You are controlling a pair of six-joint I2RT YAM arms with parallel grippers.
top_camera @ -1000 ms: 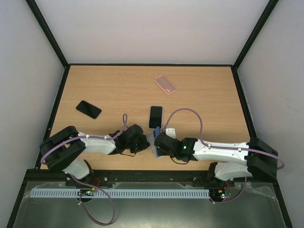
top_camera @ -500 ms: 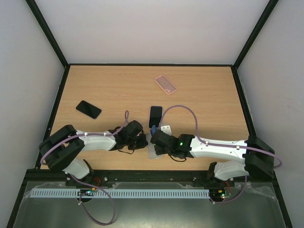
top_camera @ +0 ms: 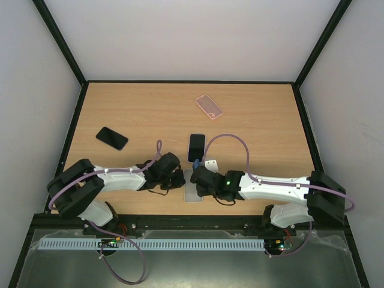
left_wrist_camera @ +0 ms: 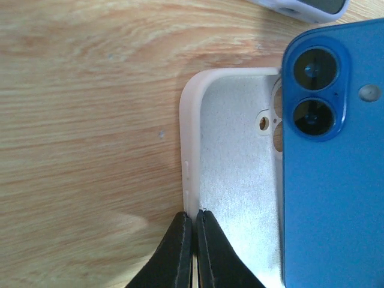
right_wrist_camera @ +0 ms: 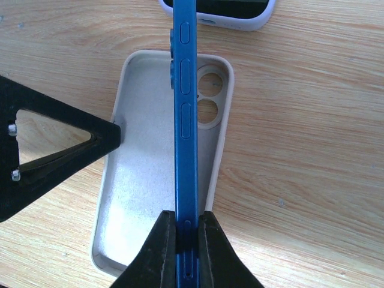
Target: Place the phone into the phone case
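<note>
Over the last second the right gripper (right_wrist_camera: 186, 223) has slid up and to the left, bringing its load over the pale case (right_wrist_camera: 144, 180), which now lies flat and open side up at the near edge of the table (top_camera: 264, 126). Its fingers are clamped on the faces of the blue phone (right_wrist_camera: 185, 120), which stands on its long edge with the side buttons towards the wrist camera and the camera bump at the case's lens-cutout end. The left gripper (left_wrist_camera: 193, 217) has its fingers pressed together on the thin left wall of the case, pinning it in place. The step in hand looks like alignment just before insertion. The phone runs lengthwise over the right side of the case, but whether its lower edge already touches the lining I cannot tell from these angles. The next move probably calls for rolling the phone flat, lenses down over the cutout, and pressing it in while the left grip holds the rim. A second phone (top_camera: 197, 147) in a light case lies just beyond. A black phone (top_camera: 112, 138) and a pink case (top_camera: 209, 107) lie well apart.
</note>
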